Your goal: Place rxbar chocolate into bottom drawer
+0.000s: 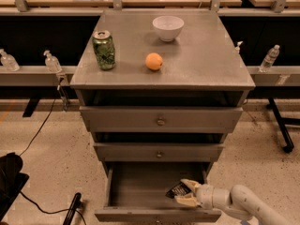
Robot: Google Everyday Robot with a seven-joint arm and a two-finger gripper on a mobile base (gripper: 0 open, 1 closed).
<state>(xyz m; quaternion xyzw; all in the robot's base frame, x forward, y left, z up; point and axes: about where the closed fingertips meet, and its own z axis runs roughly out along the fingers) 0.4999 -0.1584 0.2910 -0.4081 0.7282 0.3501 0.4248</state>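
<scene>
The bottom drawer (140, 186) is pulled out, its grey tray open below two shut drawers. My gripper (183, 192) reaches into its right side from the lower right on a white arm. Its pale fingers are shut on the rxbar chocolate (176, 190), a dark flat bar with white lettering, held low inside the drawer near the tray floor. I cannot tell whether the bar touches the floor.
On the cabinet top (201, 64) stand a green can (104, 49), an orange (154, 61) and a white bowl (168, 27). Bottles (51, 61) line a rail behind. A black cable and dark object (11, 177) lie on the floor at left.
</scene>
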